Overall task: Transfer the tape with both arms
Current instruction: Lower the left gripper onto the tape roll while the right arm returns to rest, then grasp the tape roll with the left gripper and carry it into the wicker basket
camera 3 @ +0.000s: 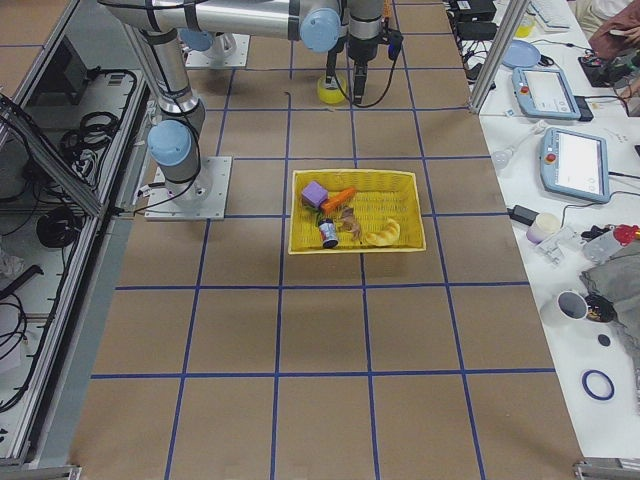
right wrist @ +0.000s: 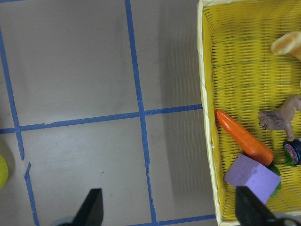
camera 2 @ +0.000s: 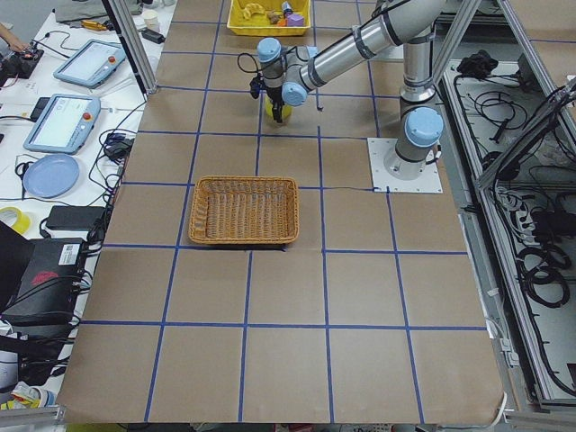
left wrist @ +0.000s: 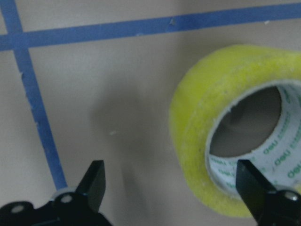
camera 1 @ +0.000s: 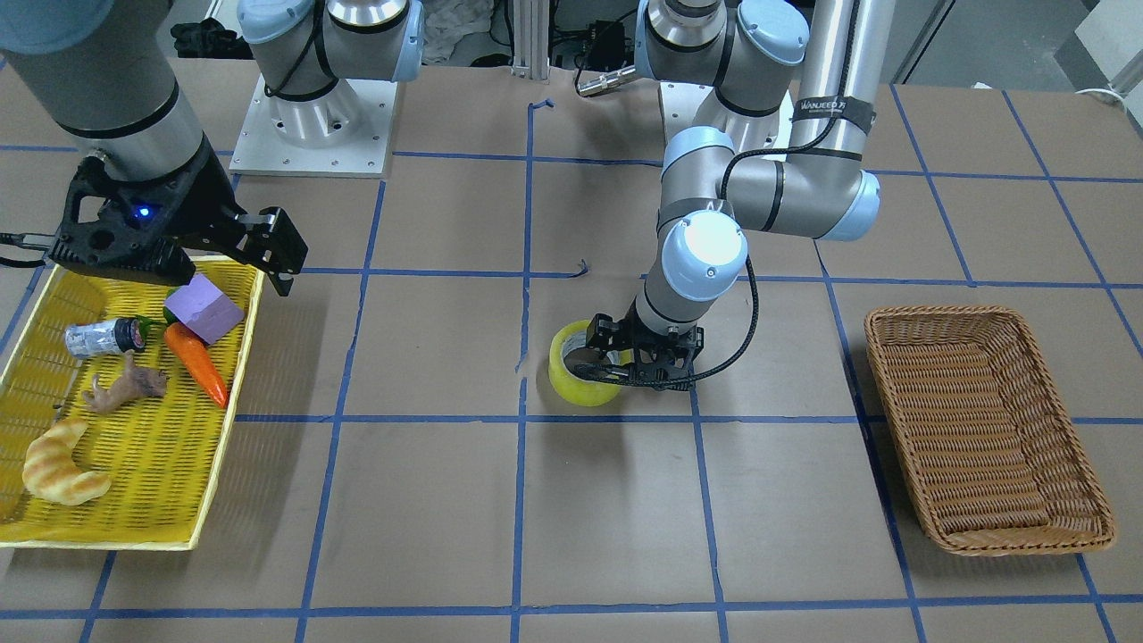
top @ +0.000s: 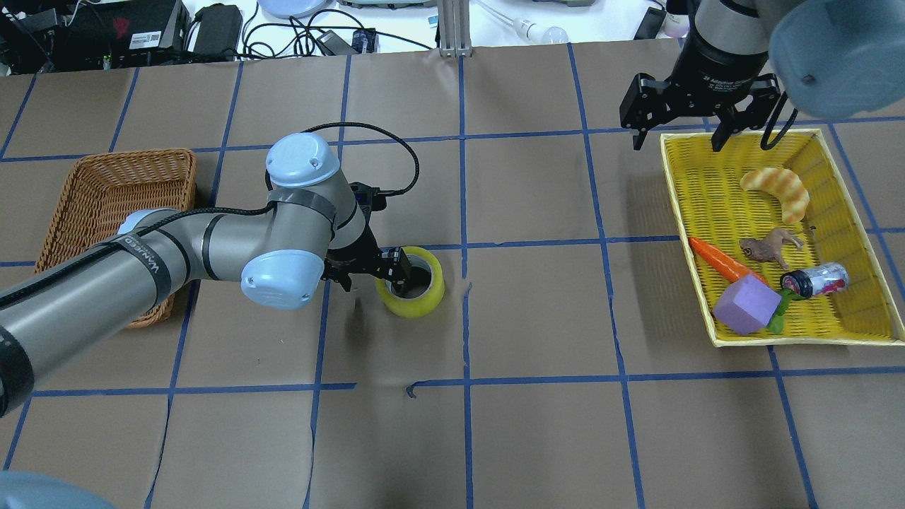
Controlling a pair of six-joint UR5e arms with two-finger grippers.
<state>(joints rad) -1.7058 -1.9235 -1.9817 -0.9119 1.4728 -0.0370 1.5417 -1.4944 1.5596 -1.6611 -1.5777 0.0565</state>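
1. Furthest left in the overhead view sits a brown wicker basket (top: 106, 191) with nothing showing inside it.
2. Next along, the left arm reaches out low over the table (top: 537, 318), its left gripper (left wrist: 169, 165) down at the roll. The jaws are spread wide. In the wrist view one finger (left wrist: 95, 181) stands out over bare paper and the other is in front of the roll's core, so they straddle the roll's near wall without pinching it (from where I stand it has hold of nothing).
3. The tape (top: 417, 300), a yellow roll, rests on the table with its hole facing up. It is near the middle, just left of a blue grid line, and closer to the basket than to the tray.
4. Further right, the right gripper (top: 677, 134) hangs above the far left corner of the tray. Its fingers are well apart, with only paper and tray mesh between them.
5. Last comes the yellow tray (top: 714, 205), which holds:
   - a croissant (top: 776, 191)
   - a toy lion (top: 767, 247)
   - a carrot (top: 721, 260)
   - a purple block (top: 746, 309), touching the carrot's thick end
   - a small bottle (top: 820, 279) on its side
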